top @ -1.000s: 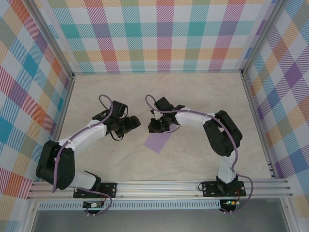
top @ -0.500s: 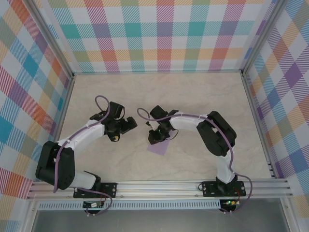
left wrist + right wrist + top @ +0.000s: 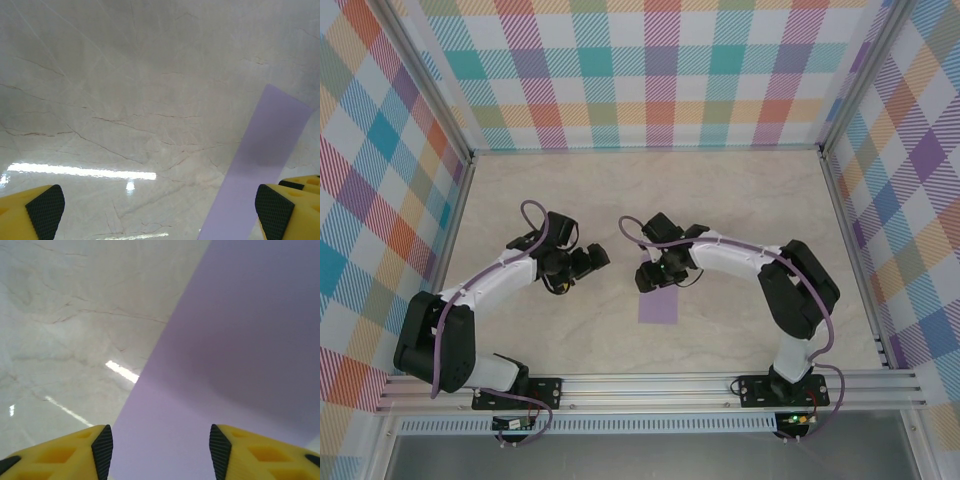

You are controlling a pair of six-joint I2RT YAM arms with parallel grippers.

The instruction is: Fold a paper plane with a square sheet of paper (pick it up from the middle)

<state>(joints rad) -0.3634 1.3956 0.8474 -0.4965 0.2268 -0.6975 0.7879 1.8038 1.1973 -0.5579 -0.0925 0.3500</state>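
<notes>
Where the lavender paper [image 3: 658, 305] lies flat mid-surface [image 3: 740, 200], right fingers [image 3: 102, 450] straddle its left edge, spread wide, gripping nothing; left fingers [image 3: 45, 205] gape empty nearby.

a pale counter [image 3: 750, 200] with a marble look, thin brownish veins crossing it, forms the floor of a boxed-in cell. the back wall [image 3: 660, 70], left wall [image 3: 370, 200] and right wall [image 3: 920, 180] are panels of pastel plaid (teal, orange, purple and yellow on white). grey metal posts [image 3: 420, 75] edge the corners, and a slotted aluminium rail [image 3: 650, 384] runs along the near edge. bright streaks of light [image 3: 80, 171] glint on the glossy surface.
</notes>
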